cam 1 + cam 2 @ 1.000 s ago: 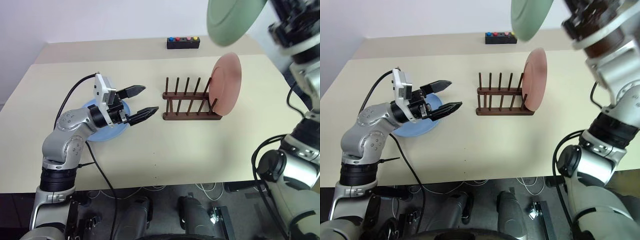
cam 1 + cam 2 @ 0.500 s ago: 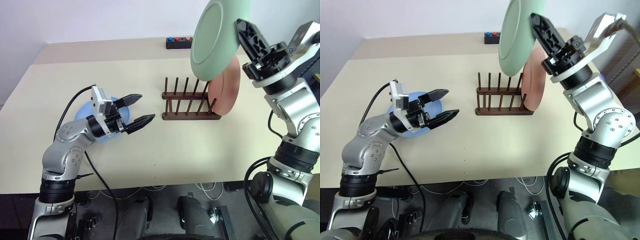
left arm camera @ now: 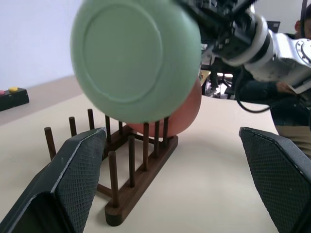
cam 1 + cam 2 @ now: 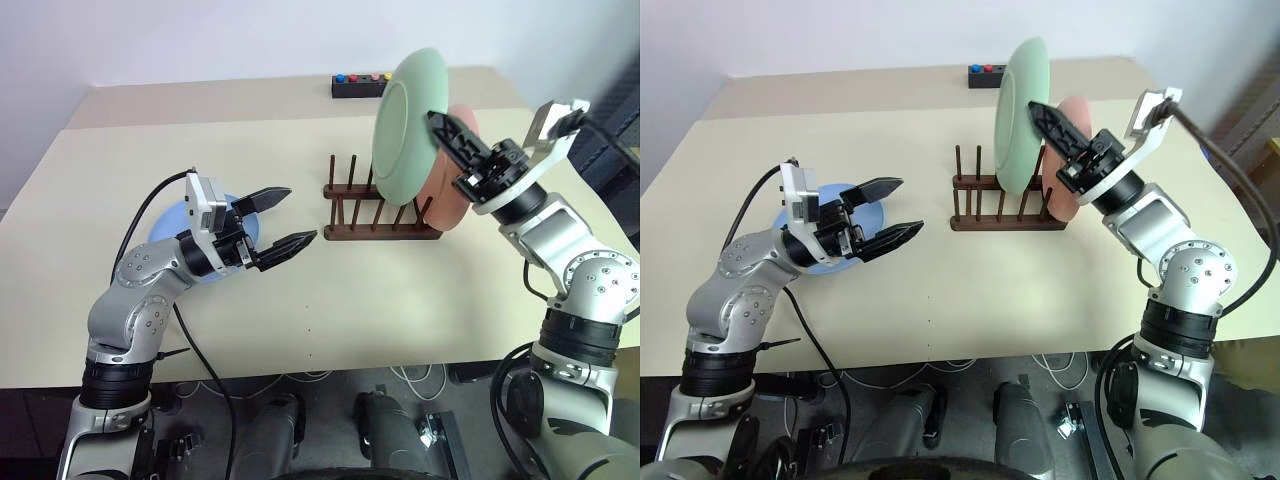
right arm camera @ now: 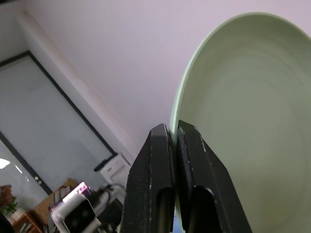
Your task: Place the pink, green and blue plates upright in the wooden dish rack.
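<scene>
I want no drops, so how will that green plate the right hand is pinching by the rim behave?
The green plate looks stiff: held by its rim alone in the right hand, it shows no bend. It seems light. Its smooth rim could slip or swing in so narrow a pinch.

Matte plastic green plate (image 4: pixel 405 125) and pink plate (image 4: pixel 447 190) are showing no gloss above the dark, smooth-grained wooden dish rack (image 4: pixel 380 218); black fingers (image 3: pixel 77 170) are showing cross-hatched rubbery pads over a smooth beige table (image 4: pixel 400 300).
</scene>
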`<state>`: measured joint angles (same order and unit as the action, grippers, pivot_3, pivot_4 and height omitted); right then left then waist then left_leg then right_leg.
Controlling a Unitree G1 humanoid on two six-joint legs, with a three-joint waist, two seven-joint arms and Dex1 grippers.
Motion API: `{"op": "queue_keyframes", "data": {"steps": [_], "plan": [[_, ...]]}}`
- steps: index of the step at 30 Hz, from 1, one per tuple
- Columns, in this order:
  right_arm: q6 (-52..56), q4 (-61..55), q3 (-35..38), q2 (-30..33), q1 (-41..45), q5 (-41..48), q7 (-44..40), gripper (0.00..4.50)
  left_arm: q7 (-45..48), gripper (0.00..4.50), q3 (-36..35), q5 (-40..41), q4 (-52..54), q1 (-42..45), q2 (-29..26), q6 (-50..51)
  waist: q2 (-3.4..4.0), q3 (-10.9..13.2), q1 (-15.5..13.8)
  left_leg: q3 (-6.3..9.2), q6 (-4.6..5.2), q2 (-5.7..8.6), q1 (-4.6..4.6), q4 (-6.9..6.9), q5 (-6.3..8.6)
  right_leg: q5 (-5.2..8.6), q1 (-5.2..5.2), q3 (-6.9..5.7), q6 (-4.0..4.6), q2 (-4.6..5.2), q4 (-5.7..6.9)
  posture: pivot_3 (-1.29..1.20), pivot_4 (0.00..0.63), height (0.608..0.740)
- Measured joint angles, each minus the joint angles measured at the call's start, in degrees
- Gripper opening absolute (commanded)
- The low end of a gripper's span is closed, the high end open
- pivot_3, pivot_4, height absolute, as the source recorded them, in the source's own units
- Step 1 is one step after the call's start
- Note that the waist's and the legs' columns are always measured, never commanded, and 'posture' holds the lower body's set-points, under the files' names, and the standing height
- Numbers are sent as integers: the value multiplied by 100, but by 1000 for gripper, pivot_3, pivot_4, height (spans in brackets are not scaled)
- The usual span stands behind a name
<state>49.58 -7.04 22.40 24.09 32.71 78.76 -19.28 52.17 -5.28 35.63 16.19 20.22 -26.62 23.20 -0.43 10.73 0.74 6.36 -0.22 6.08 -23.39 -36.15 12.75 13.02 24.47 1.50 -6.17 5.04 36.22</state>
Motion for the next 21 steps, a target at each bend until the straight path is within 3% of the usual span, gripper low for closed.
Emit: {"op": "queue_keyframes", "data": {"steps": [21], "plan": [[7, 284, -404, 357, -71, -1002, -519, 58, -95, 4500, 109, -4, 46, 12, 15, -2, 0, 0, 0, 0, 0, -1, 0, 1, 0, 0, -1, 0, 0, -1, -2, 0, 150, 740]]}}
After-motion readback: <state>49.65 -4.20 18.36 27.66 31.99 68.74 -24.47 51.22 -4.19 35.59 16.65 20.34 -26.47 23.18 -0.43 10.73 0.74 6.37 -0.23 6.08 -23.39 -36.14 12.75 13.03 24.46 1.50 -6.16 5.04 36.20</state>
